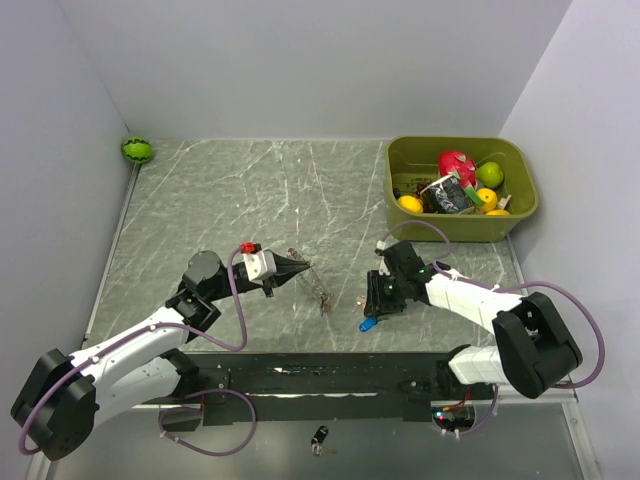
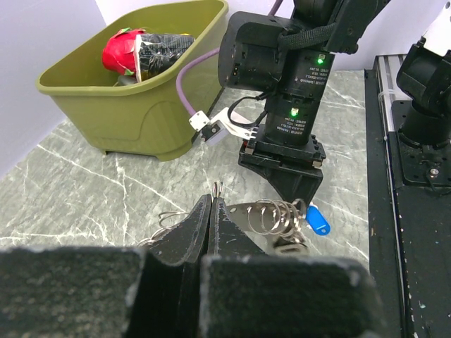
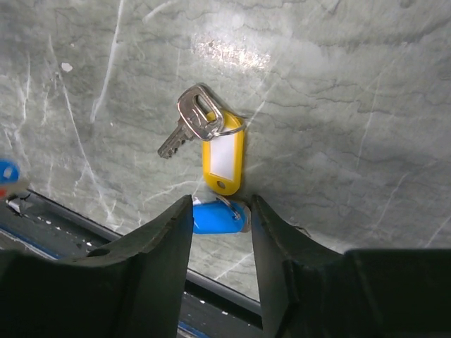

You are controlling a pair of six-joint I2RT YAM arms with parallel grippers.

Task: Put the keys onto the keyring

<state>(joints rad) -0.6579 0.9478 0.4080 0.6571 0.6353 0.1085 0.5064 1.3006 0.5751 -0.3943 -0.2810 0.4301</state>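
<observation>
At mid-surface [image 1: 200, 200], L fingers [image 2: 197, 229] are pressing together, pinching the ring [image 2: 271, 217]. R fingers [image 3: 162, 239] are standing to the right of it, spread round a blue tag [image 3: 211, 217]; can't tell if squeezing. Key [image 3: 189, 127] w/ yellow tag [image 3: 222, 156] is lying just beyond. Bin [image 1: 450, 230] w/ fruit [image 1: 457, 165] is sitting behind R arm. Ball [image 1: 137, 150] is in far-left corner, fob [image 1: 319, 437] by the bases.
</observation>
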